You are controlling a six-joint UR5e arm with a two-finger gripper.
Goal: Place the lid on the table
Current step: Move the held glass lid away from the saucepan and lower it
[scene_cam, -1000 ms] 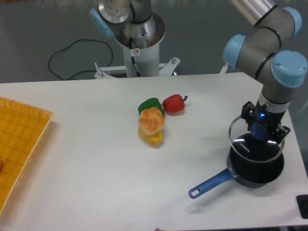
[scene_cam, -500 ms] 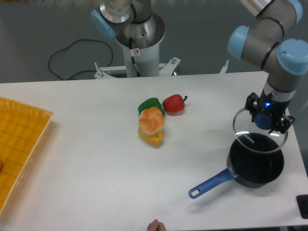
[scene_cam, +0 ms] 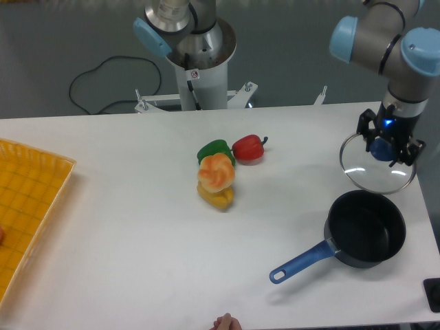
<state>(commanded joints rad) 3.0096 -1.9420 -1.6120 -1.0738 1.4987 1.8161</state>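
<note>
- One gripper [scene_cam: 390,146], fingers clamped on the blue knob [scene_cam: 382,147] of the lid [scene_cam: 377,172]; jaws narrow, just knob-wide.
- Lid hangs straight under the gripper, clear glass disc w/ thin metal rim, close to level, maybe slightly tilted toward camera. Round, so no long axis to worry abt.
- Lid is off the pot [scene_cam: 366,229] and lifted clear of it; pot sits at approx 6 o'clock from the lid, open mouth showing, its blue handle [scene_cam: 301,261] pointing to 8 o'clock.
- Key relation: white table [scene_cam: 124,227] lies directly below the lid. Bare surface shows through the glass, so a plain drop looks possible, but the lid's near rim is close to the pot's far rim in the picture; can't tell real gap from this one view.
- Edges: table's right edge is just beside the lid at 3 o'clock, far edge near at 12. Little margin those ways.
- Open room: wide bare stretch at 9 o'clock, between lid and the pile of peppers [scene_cam: 220,170], which is well apart. Yellow tray [scene_cam: 27,206] way off at far 9 o'clock, no factor.
- Judgement: lift done, set-down not yet done. Safest next move prob a shift toward 9 o'clock, then lower till the rim lies flat, then release.
</note>
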